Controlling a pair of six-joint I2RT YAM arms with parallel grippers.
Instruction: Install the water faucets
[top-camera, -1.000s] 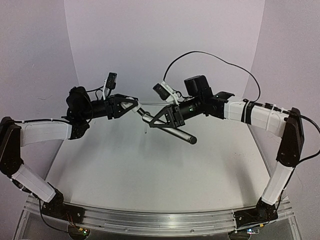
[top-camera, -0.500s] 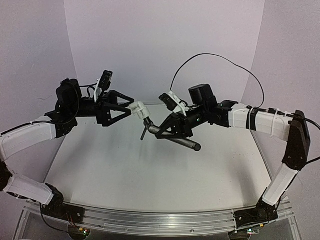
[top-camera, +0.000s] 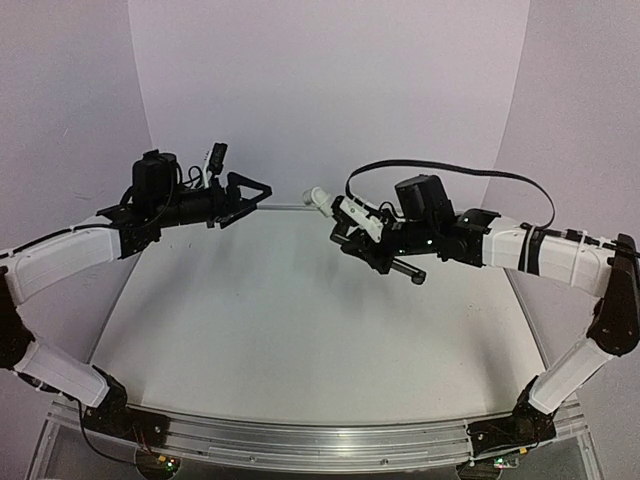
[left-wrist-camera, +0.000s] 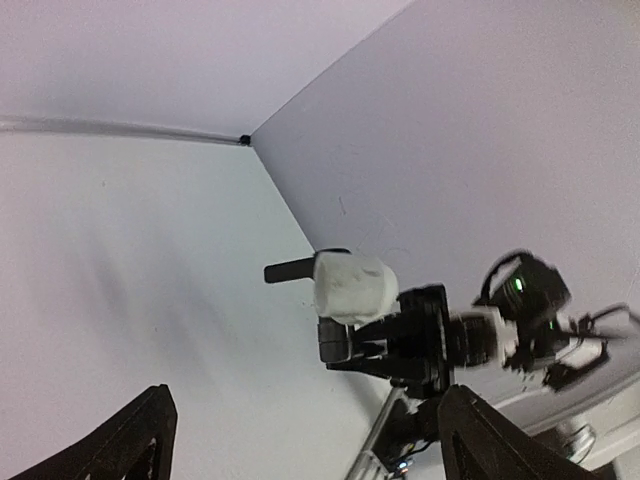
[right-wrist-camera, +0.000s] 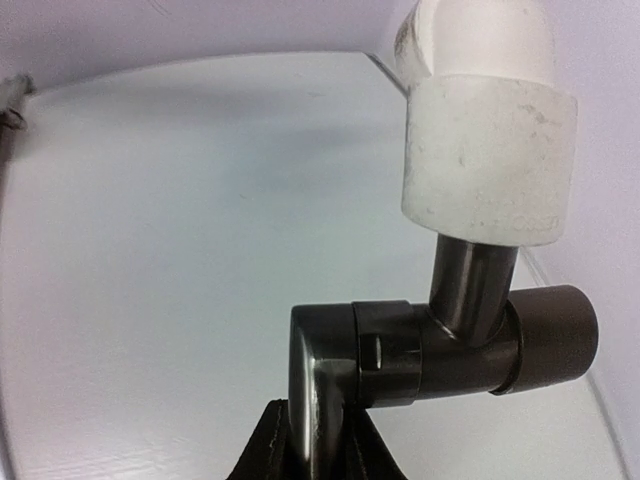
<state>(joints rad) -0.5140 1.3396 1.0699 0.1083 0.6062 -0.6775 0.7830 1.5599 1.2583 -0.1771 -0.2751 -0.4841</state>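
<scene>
Item one, the left gripper (top-camera: 254, 200): at upper left of the overhead view, raised above the table (top-camera: 280, 340), pointing toward frame centre. Its fingers (left-wrist-camera: 148, 432) are spread wide at the bottom corners of its own wrist view, with nothing between them; released and empty. Item two, the right gripper (top-camera: 352, 240): right of centre in the overhead view, also off the table and facing the left one, well apart from it. It is clenched on the black metal faucet (right-wrist-camera: 440, 345), its two finger ends pinching the elbow of the dark body at the bottom edge of the right wrist view. Item three, the faucet itself: held in the air, not touching the table. A short capped side arm points to the right of that view, and a stub rises at a slight tilt. Item four, the white plastic fitting (right-wrist-camera: 490, 150): seated over the top of that stub, in the upper right of the right wrist view. From the left wrist it shows at mid-frame, pale and blurred, against the wall. Item five, a black cable (top-camera: 450, 172): looped above the right arm.
</scene>
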